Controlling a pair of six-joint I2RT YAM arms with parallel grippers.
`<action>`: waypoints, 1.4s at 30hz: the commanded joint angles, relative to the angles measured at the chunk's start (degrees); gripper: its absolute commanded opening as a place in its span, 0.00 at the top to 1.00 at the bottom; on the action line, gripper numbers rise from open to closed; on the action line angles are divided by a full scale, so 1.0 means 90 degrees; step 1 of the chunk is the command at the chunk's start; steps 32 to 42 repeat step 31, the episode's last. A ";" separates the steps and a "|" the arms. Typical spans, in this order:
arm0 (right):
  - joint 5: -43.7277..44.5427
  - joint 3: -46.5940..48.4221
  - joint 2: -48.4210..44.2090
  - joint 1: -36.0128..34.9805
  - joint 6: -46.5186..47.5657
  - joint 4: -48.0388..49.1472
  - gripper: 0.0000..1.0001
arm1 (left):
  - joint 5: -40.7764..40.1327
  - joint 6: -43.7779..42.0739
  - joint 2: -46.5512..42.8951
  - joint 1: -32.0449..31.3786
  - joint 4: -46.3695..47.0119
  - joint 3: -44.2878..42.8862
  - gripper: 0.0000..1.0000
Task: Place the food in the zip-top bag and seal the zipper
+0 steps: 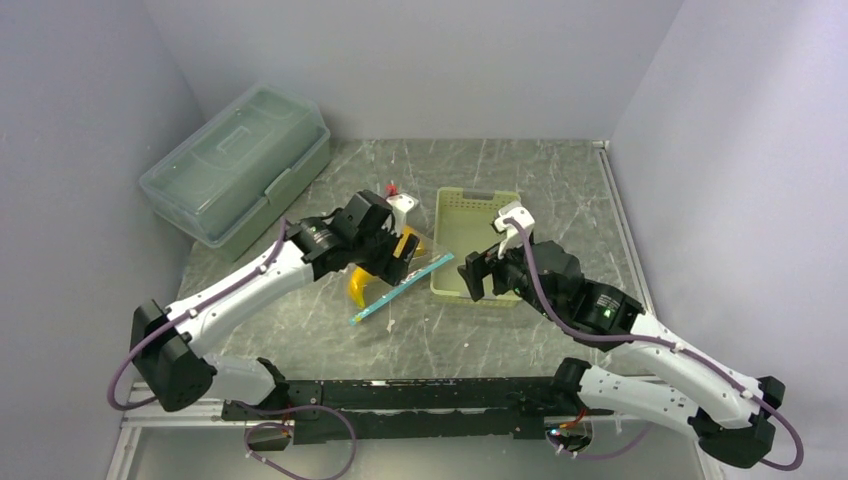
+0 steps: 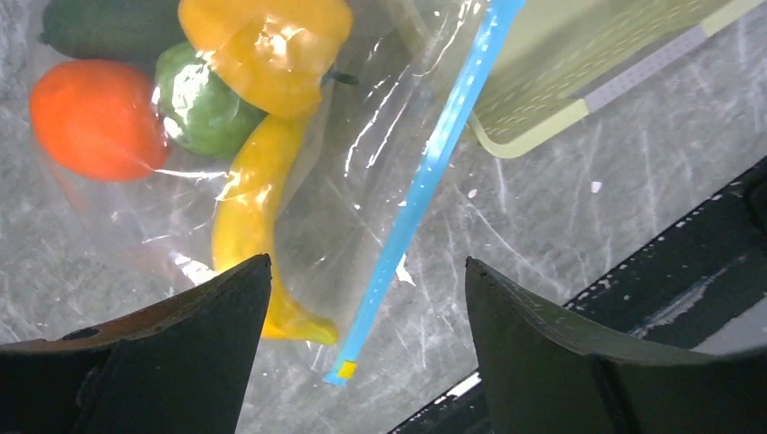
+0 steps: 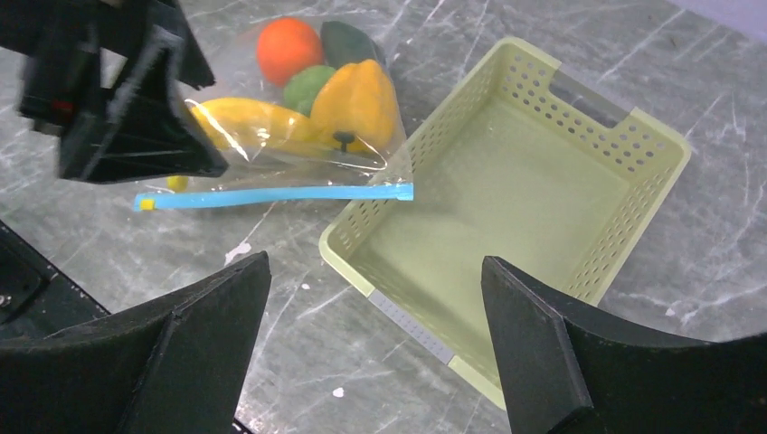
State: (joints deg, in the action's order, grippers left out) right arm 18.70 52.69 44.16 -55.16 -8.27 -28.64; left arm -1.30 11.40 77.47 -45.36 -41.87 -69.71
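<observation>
Pale green perforated basket [image 1: 470, 230], translucent lidded storage box [image 1: 237, 160], grey marbled tabletop [image 1: 560, 200]

The basket [image 3: 624, 226] crowds the bag [image 3: 362, 172] on its right, with the zipper [image 3: 271, 195] end touching its rim. The left claw [image 2: 366, 267] hangs over the bag, blocking the way from above. Bare surface [image 1: 450, 335] lies open toward the arms. The storage box [image 1: 235, 165] sits well apart, far left.

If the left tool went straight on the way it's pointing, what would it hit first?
The left tool would probably meet the zip-top bag first, beside its blue zipper; depth is hard to judge.
</observation>
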 commanded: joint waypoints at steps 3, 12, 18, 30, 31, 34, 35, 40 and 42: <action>0.0476 -0.0008 0.0301 0.0024 -0.0524 0.0382 0.07 | 0.0157 0.0175 -0.0697 -0.0023 -0.0258 -0.0120 0.00; 0.1012 -0.0353 0.0545 0.0064 -0.0976 0.0410 0.00 | -0.0538 0.0315 -0.1449 -0.0023 -0.0707 0.0103 0.00; 0.1425 -0.0454 0.0331 0.0064 -0.1830 0.0225 0.00 | -0.0732 0.0471 -0.2007 -0.0028 -0.0458 0.0483 0.00; 0.2162 -0.0432 0.0198 0.0069 -0.2713 -0.0406 0.00 | -0.0949 0.0652 -0.2319 -0.0028 -0.0259 0.0857 0.00; 0.2307 -0.0341 0.0305 0.0065 -0.2881 -0.0591 0.00 | -0.0949 0.0657 -0.2305 -0.0028 -0.0238 0.0865 0.00; 0.2307 -0.0341 0.0305 0.0065 -0.2881 -0.0591 0.00 | -0.0949 0.0657 -0.2305 -0.0028 -0.0238 0.0865 0.00; 0.2307 -0.0341 0.0305 0.0065 -0.2881 -0.0591 0.00 | -0.0949 0.0657 -0.2305 -0.0028 -0.0238 0.0865 0.00; 0.2307 -0.0341 0.0305 0.0065 -0.2881 -0.0591 0.00 | -0.0949 0.0657 -0.2305 -0.0028 -0.0238 0.0865 0.00; 0.2307 -0.0341 0.0305 0.0065 -0.2881 -0.0591 0.00 | -0.0949 0.0657 -0.2305 -0.0028 -0.0238 0.0865 0.00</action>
